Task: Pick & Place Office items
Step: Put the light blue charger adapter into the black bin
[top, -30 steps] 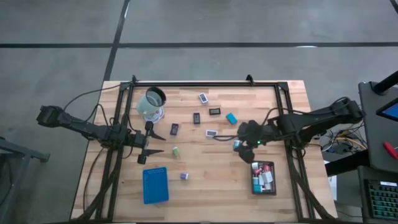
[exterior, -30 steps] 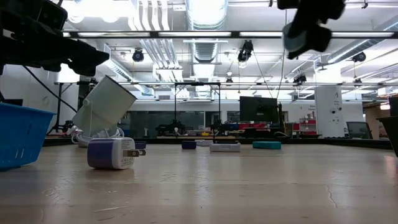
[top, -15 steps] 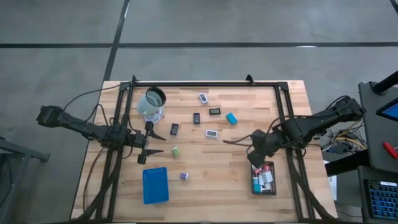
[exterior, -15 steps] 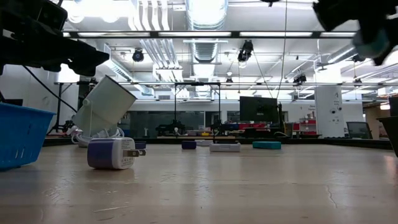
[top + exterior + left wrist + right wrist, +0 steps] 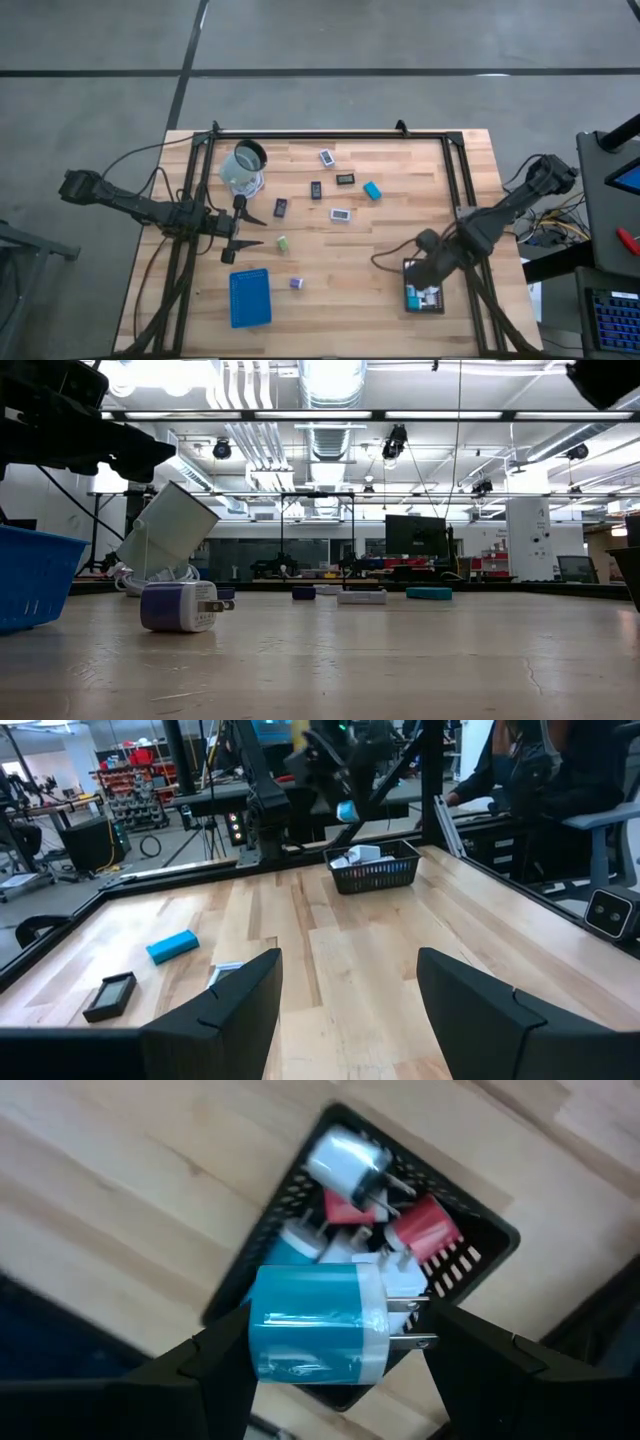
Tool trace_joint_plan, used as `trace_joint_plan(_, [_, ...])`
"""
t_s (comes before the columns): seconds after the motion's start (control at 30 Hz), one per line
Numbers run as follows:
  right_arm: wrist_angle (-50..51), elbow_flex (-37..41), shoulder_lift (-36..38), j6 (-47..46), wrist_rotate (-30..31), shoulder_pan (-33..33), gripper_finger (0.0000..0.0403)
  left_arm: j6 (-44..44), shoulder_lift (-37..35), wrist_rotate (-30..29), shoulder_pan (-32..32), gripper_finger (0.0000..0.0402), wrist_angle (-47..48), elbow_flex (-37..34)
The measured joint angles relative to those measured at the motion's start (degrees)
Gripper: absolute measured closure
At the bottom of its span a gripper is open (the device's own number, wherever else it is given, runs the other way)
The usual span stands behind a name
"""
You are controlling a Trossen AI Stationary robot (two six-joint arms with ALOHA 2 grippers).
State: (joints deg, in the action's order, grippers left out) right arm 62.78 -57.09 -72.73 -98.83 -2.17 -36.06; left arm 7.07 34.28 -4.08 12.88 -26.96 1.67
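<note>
My right gripper (image 5: 340, 1352) hangs above the black tray (image 5: 486, 1232), shut on a teal and white charger block (image 5: 315, 1325). In the high view it (image 5: 425, 274) covers part of that tray (image 5: 440, 306), which holds several white, red and teal blocks. Loose office items lie on the wood: a purple block (image 5: 296, 283), a green one (image 5: 282, 243), a teal piece (image 5: 372, 190) and flat dark (image 5: 281, 207) and white (image 5: 341, 213) rectangles. My left gripper (image 5: 250, 230) waits open at the table's left edge, holding nothing. My right gripper holds the charger block between its two fingers, pointing steeply down from above. The block's teal back end (image 5: 262, 1330) is at one finger and its metal prongs (image 5: 412, 1320) reach toward the other. The block lies level, clear of the tray and its contents.
A blue tray (image 5: 249, 297) sits near the front left. A clear cup (image 5: 243, 167) lies tipped at the back left. A black frame (image 5: 330, 136) runs round the table. A person sits beyond the table's right side (image 5: 540, 780).
My right gripper has carried the teal block from the table's middle toward the near right, to above the black tray. It has tipped to point down and rolled about its axis, and the block has stayed in its hold.
</note>
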Motion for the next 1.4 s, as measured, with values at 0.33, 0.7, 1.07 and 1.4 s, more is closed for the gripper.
trace_joint_plan(0.33, [0.07,-0.56,-11.44,1.72,0.62,-2.44,0.0158,0.00,0.00,0.00,0.01,0.0164,0.02,0.00])
trace_joint_plan(0.7, [2.99,-4.63,-21.41,9.24,0.46,-2.71,0.0158,0.00,0.00,-0.01,0.01,0.0164,0.02,0.00])
trace_joint_plan(1.07, [8.02,-8.16,-22.43,9.07,3.30,-2.72,0.0158,0.00,0.00,-0.01,0.01,0.0164,0.01,0.00])
trace_joint_plan(1.4, [8.01,-7.62,-22.43,8.83,3.74,-2.72,0.0131,0.00,0.00,-0.02,0.00,0.0164,0.02,0.00])
